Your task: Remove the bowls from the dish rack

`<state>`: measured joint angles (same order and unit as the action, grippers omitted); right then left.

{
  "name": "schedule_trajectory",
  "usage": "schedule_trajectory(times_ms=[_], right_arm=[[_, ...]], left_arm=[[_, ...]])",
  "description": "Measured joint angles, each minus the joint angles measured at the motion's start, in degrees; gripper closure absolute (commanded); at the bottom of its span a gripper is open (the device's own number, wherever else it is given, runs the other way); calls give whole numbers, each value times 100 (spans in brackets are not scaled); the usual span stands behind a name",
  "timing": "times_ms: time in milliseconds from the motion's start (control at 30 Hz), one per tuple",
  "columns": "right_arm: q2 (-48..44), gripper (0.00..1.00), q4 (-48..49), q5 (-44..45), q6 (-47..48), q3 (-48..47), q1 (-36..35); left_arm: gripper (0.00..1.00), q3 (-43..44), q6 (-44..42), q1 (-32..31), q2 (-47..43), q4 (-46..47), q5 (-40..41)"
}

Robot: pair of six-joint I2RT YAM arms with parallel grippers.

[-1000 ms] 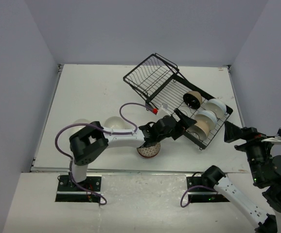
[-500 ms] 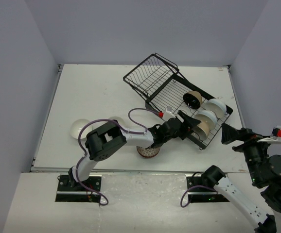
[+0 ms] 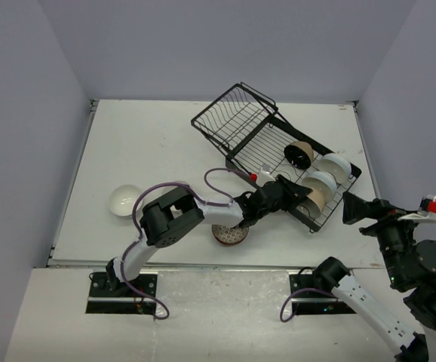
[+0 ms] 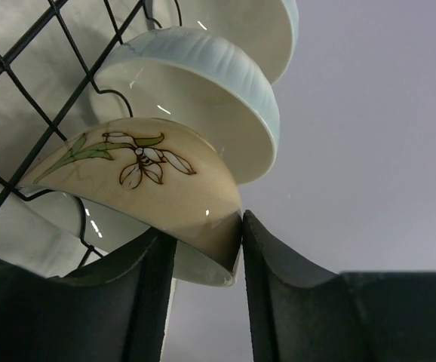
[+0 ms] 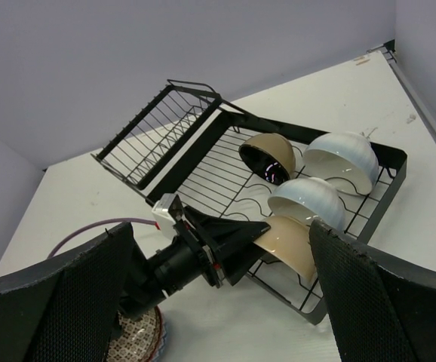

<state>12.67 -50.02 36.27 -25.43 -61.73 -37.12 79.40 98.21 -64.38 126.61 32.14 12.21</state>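
The black wire dish rack (image 3: 267, 139) lies slantwise on the table and holds several bowls on edge. They are a tan bowl with a black inside (image 3: 299, 153), a white bowl (image 3: 334, 167), a pale ribbed bowl (image 3: 320, 181) and a cream bowl with a flower (image 4: 150, 181). My left gripper (image 4: 207, 226) is closing on the cream bowl's rim (image 5: 290, 245), with one finger inside and the other against the outer wall. My right gripper (image 5: 222, 294) hangs open beyond the rack's near right corner with nothing between its fingers.
A brown patterned bowl (image 3: 230, 234) sits on the table under the left forearm. A plain white bowl (image 3: 125, 200) rests at the near left. The rack's raised wire basket section (image 3: 233, 117) tilts up at the far end. A purple cable (image 3: 222, 177) loops over the left arm.
The left arm has reached right into the rack and its jaws have narrowed onto the cream bowl's rim. The right arm has barely shifted.
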Motion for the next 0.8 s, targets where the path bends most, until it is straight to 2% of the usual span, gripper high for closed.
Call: schedule_trajectory(times_ms=[367,800], right_arm=[[-9,1,0,-122,20,26,0],[-9,1,0,-140,87,39,0]], left_arm=[[99,0,175,-81,37,341,-131],[100,-52,125,-90,72,684,-122]])
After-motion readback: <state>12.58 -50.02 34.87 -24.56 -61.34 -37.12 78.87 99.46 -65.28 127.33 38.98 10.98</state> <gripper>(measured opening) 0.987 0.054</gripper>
